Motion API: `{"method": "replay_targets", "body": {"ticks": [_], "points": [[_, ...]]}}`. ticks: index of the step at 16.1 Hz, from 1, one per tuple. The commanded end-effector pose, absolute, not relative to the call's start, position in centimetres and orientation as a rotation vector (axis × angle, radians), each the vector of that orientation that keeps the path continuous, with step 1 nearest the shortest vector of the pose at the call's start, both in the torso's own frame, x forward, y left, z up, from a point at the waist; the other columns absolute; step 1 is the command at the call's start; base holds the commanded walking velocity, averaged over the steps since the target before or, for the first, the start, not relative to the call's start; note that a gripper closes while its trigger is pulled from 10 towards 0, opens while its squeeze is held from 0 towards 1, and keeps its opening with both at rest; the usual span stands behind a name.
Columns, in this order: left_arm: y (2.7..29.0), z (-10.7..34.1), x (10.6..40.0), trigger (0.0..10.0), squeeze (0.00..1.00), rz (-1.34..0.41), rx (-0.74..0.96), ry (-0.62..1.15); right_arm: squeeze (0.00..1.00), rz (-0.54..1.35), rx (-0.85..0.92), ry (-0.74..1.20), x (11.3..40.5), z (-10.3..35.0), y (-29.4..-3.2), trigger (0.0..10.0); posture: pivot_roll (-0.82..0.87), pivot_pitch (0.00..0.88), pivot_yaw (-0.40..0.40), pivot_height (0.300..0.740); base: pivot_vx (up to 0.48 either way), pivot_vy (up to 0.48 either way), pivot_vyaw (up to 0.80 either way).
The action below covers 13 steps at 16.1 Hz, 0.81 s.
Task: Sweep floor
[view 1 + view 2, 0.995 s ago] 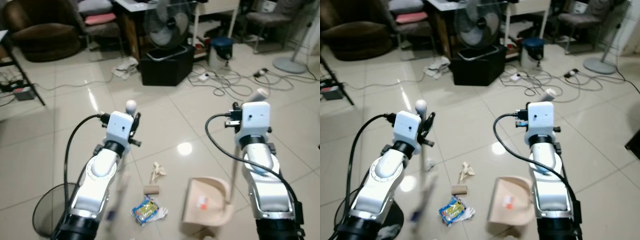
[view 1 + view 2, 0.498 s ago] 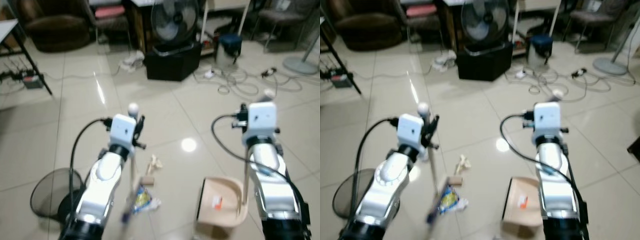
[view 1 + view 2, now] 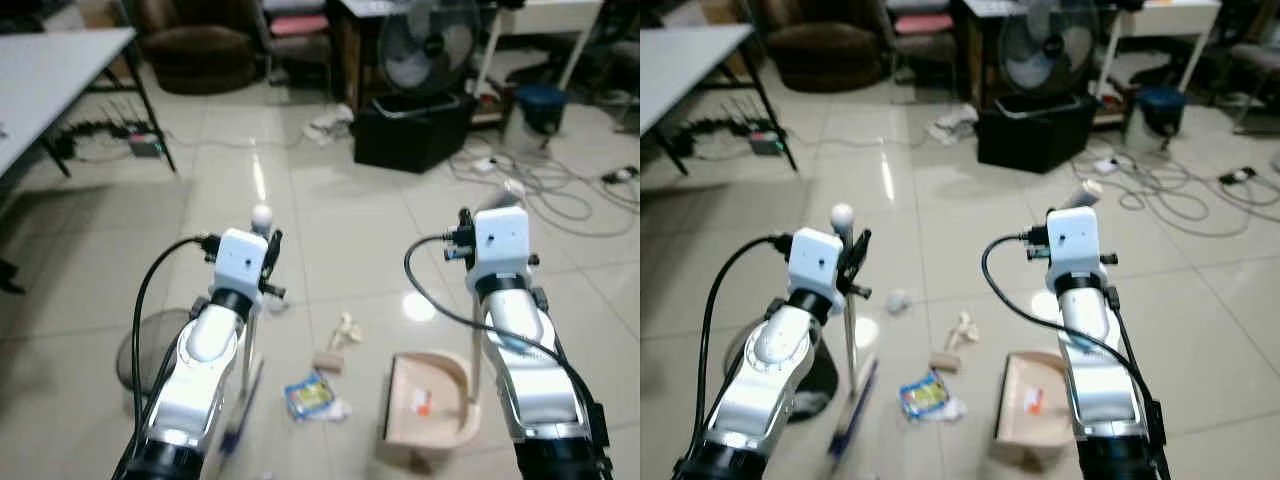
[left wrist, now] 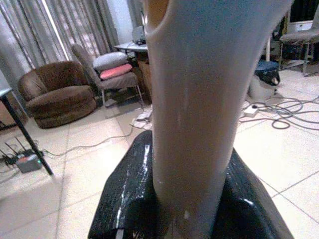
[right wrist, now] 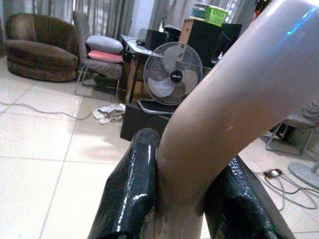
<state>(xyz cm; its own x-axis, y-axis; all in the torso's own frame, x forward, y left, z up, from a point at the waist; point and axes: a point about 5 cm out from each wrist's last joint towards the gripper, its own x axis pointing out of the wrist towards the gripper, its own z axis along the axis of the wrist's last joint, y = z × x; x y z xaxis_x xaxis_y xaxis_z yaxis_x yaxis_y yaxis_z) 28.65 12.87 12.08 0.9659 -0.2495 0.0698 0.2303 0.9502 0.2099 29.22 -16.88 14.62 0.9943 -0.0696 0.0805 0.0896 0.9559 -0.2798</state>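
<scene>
My left gripper (image 4: 187, 199) is shut on the beige broom handle (image 3: 849, 330), just below its round white tip (image 3: 262, 213). The blurred blue broom head (image 3: 240, 420) rests on the tiles left of a blue wrapper (image 3: 315, 397). A cardboard tube (image 3: 327, 362), a crumpled paper scrap (image 3: 345, 328) and a small pale ball (image 3: 898, 298) lie nearby. My right gripper (image 5: 182, 199) is shut on the dustpan's upright handle (image 3: 476, 365). The beige dustpan (image 3: 430, 410) stands on the floor right of the litter, its mouth facing the litter.
A black mesh bin (image 3: 150, 345) stands beside my left arm. Ahead are a black crate (image 3: 415, 130) with a fan (image 3: 425, 55) behind it and loose cables (image 3: 560, 195) on the right. A table (image 3: 50, 75) and a power strip (image 3: 142, 148) are at the left.
The whole view has swung, bringing the table in at the left. The broom head, over the wrapper half a second ago, now lies to its left. Both grips are unchanged.
</scene>
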Motion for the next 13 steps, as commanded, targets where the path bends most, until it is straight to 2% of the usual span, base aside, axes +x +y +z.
{"method": "replay_targets", "body": {"ticks": [1,10,13], "points": [[12.64,13.32,28.81,10.0,0.0,-0.245,0.203,-0.16,0.0,-0.088,-0.302,-0.096,29.28,15.05,-17.17,10.0,-0.13,0.0,0.047,0.74,0.255,0.0,0.0],[12.36,13.17,28.75,10.0,0.0,-0.272,0.196,-0.155,0.0,-0.047,-0.348,-0.081,28.95,14.39,-16.93,10.0,-0.13,0.0,0.053,0.74,0.288,0.0,0.0],[12.41,13.18,28.68,10.0,0.0,-0.27,0.193,-0.154,0.0,-0.058,-0.316,-0.075,28.85,14.22,-16.86,10.0,-0.13,0.0,0.051,0.74,0.358,0.0,0.37]]}}
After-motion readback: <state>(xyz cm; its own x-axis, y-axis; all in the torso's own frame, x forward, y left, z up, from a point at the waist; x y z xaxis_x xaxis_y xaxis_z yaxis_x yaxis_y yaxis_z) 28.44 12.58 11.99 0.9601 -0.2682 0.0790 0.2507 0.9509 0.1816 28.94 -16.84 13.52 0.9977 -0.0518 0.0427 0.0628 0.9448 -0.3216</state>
